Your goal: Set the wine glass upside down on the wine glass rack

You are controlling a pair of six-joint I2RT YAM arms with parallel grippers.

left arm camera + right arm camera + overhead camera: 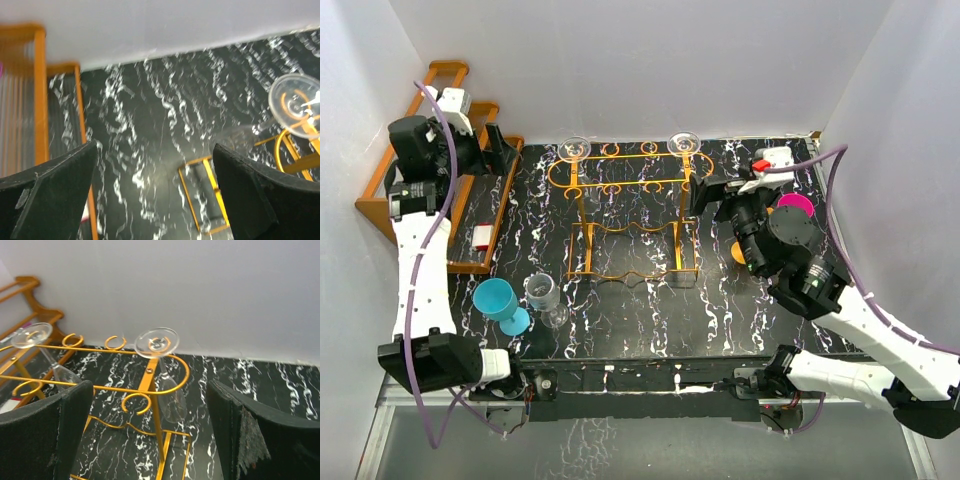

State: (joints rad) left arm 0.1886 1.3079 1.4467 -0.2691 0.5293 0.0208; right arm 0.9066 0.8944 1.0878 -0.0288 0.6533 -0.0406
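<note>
Left gripper [503,150] and right gripper [703,192] both gape empty; right sits close to rack [630,157], a swing could knock hung glass [684,143] loose

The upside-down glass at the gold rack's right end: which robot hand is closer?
Right. The right gripper sits close beside that glass; the left gripper is past the rack's other end.

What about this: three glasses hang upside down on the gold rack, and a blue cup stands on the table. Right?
Not quite. Only two glasses hang upside down on the gold rack, a left glass and a right glass, as the top external view shows. The blue cup does stand on the table.
</note>
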